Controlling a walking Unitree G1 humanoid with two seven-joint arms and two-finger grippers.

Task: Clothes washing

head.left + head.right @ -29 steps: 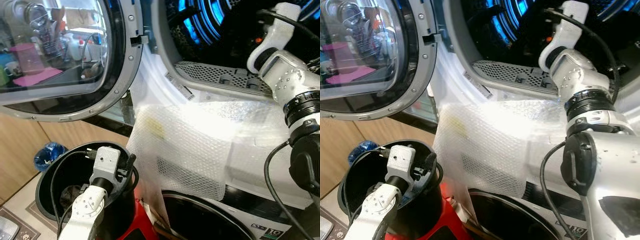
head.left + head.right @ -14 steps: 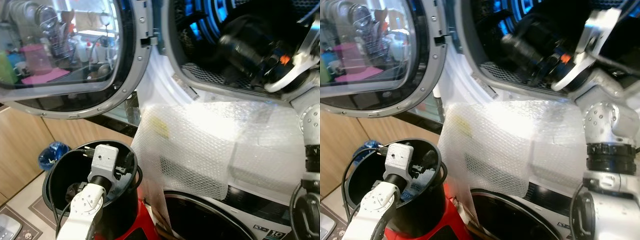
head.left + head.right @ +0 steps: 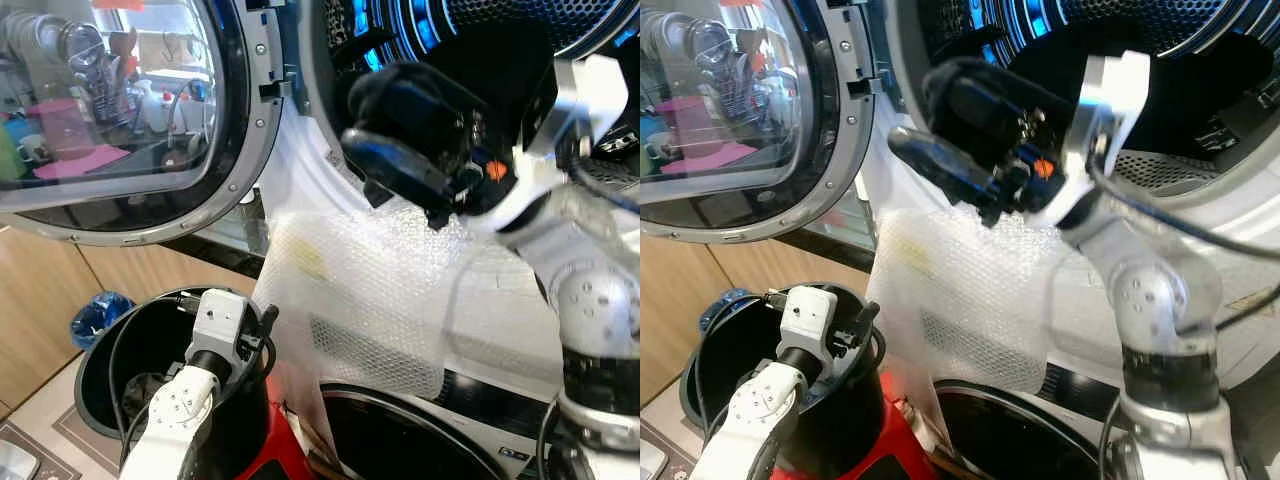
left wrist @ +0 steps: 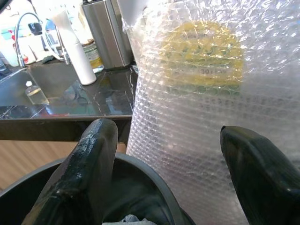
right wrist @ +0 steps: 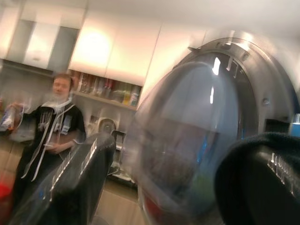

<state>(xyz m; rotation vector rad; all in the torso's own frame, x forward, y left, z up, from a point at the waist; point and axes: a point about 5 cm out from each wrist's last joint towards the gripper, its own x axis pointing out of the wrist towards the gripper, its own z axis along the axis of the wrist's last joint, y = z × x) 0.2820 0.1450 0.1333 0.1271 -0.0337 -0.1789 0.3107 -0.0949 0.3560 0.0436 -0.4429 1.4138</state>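
The washing machine's drum [image 3: 520,40] stands open, lit blue inside, with its round glass door [image 3: 120,110] swung out to the left. My right gripper [image 3: 357,118] hangs open in front of the drum mouth, blurred, with nothing seen between its fingers [image 5: 84,173]; it faces the door [image 5: 197,117]. Lower left, my left gripper [image 4: 164,133] is open just over the rim of a black bucket [image 3: 108,345]. Some dark and pale laundry [image 3: 145,388] lies in the bucket's bottom.
Bubble wrap [image 3: 380,290] hangs over the machine's front beside the bucket. A second round door [image 3: 400,435] sits below it, with something red [image 3: 285,450] at the bucket's foot. A blue bag [image 3: 95,312] lies on the floor. A person [image 5: 51,122] stands in the room.
My right arm has come out of the drum and swung left, its gripper now in front of the opening. The camera has shifted a little. The left gripper stays over the bucket.
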